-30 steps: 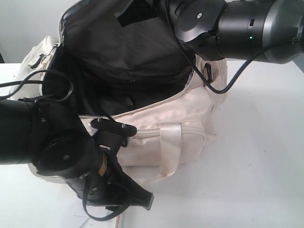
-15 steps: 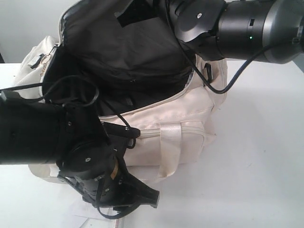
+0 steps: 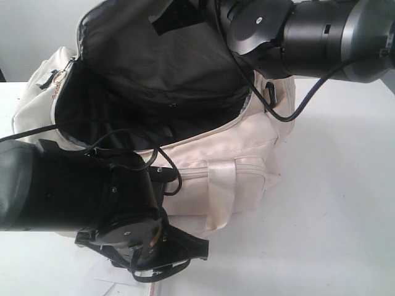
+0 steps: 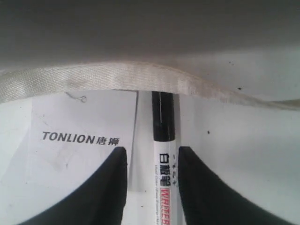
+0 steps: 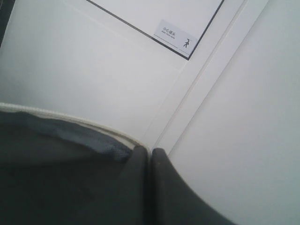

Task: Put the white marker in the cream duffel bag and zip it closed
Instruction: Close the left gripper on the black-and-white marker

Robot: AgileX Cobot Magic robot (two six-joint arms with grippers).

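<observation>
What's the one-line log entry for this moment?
left gripper open astride marker on table | right gripper shut on flap | bag open

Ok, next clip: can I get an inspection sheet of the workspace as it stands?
Surface: white table, no spills seen.
Job's things: cream duffel bag stands open, top flap raised, black lining showing; white marker lies on the table outside the bag, its dark end at a cream strap.
Clutter: TONLION card beside the marker.
Grippers: left gripper open, astride the marker; right gripper shut on the bag's flap edge.
Cables: black cable hangs off the right arm by the bag's end; another loops off the left arm over the bag's front rim.
Surroundings: pale wall with a small sign.
</observation>
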